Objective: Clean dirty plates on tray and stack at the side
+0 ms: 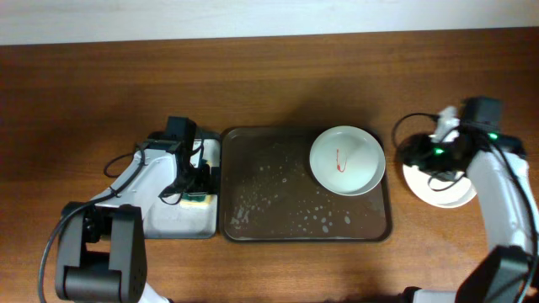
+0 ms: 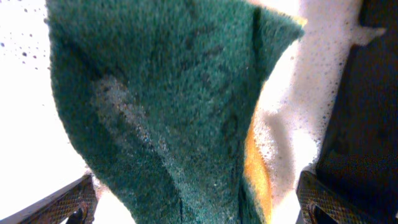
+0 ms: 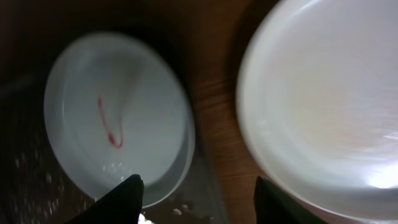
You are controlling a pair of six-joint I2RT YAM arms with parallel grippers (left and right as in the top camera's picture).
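Note:
One pale plate (image 1: 347, 160) with a red squiggle lies at the far right of the dark brown tray (image 1: 253, 223); it also shows in the right wrist view (image 3: 81, 155). Clean white plates (image 1: 442, 194) are stacked on the table right of the tray and fill the right of the right wrist view (image 3: 323, 106). My right gripper (image 1: 418, 157) is open and empty (image 3: 198, 193), over the gap between the tray's plate and the stack. My left gripper (image 1: 195, 187) is open, its fingers on either side of a green and yellow sponge (image 2: 168, 106) without pressing it.
The sponge (image 1: 199, 200) lies in a smaller grey tray with white lining (image 1: 164, 220), left of the brown tray. Soap foam speckles the brown tray's floor (image 1: 286, 210) and the white lining (image 2: 323, 74). Cables run by both arms.

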